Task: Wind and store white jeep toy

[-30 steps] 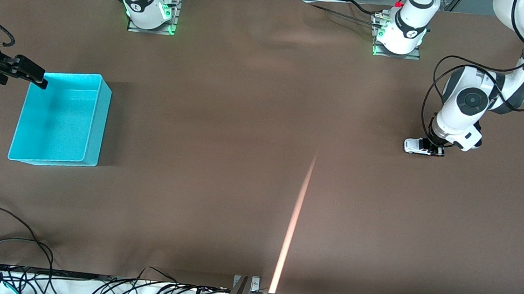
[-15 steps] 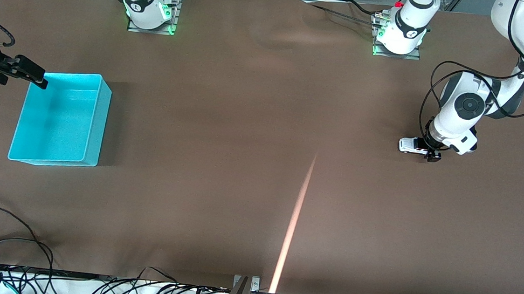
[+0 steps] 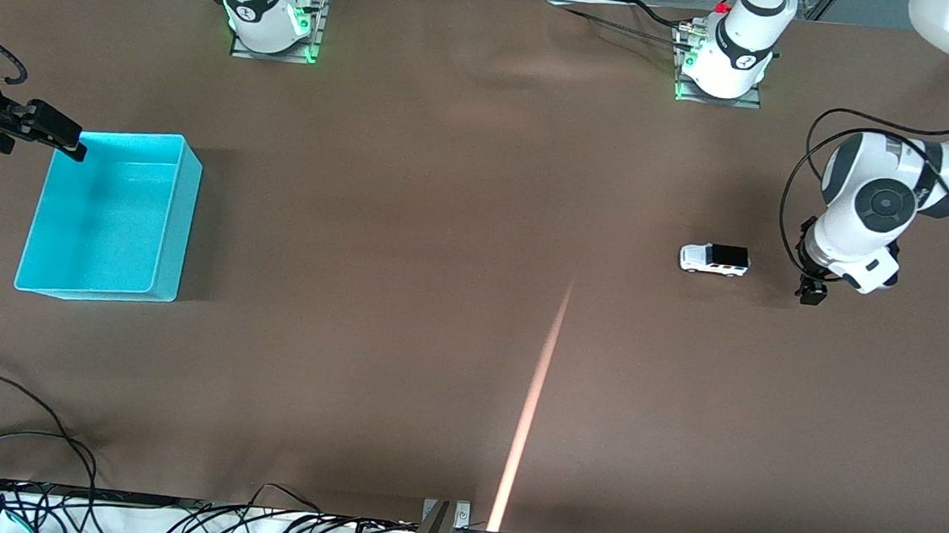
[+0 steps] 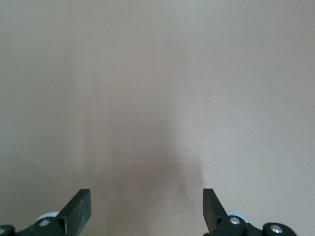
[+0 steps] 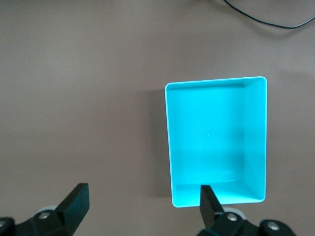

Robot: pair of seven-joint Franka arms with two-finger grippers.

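The white jeep toy lies lengthwise along the table — nose toward the right arm's end — both grippers' jaws apart.

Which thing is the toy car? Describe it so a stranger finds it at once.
Start at the brown table and go to the left arm's end, away from the cyan bin. Beside the open left gripper stands the toy car: tiny, boxy, white with a black roof, touching nothing.

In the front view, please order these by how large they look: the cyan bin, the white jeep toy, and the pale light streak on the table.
1. Cyan bin, clearly largest in area.
2. Pale light streak, longer than the bin but very thin.
3. White jeep toy, smallest by far.
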